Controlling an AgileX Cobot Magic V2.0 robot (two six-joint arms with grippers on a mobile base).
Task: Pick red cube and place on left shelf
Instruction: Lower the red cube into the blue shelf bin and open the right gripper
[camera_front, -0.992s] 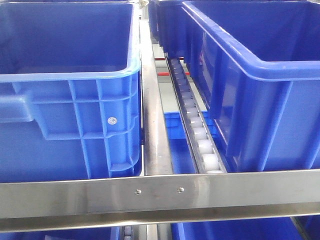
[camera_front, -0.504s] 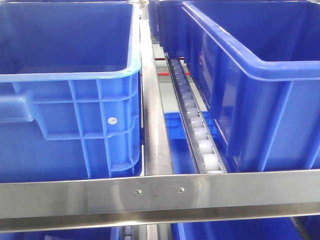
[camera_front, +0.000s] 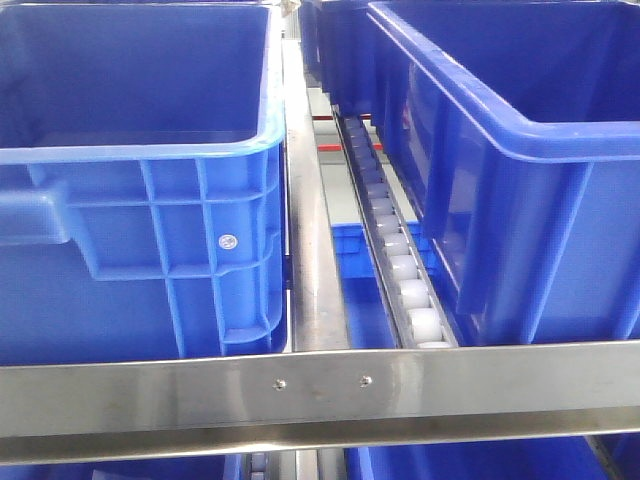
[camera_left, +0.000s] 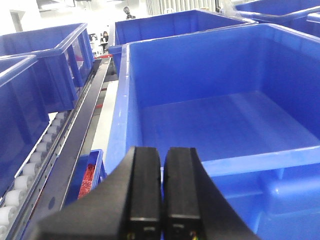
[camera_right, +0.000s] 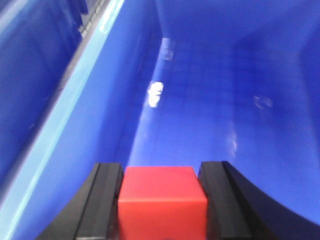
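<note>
Shifted slightly rightward in the front view. Right tool (camera_right: 161, 200) clamped on red cube (camera_right: 162, 200) above blue bin (camera_right: 200, 100); left tool (camera_left: 162, 200) closed, empty. Carrying toward shelf, probably.

No legible text

No readable words, numbers, labels or brands stand on the blue bins (camera_front: 140, 200), the steel rail (camera_front: 320, 390) or anything else.

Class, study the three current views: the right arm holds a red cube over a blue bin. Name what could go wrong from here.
1. The red cube sits between the right gripper fingers above the blue bin; a slip would probably drop it inside.
2. The right wrist view is blurred, suggesting motion, so a bump against the bin wall seems possible.
3. The left gripper is shut and empty, so it could not catch the cube.
</note>
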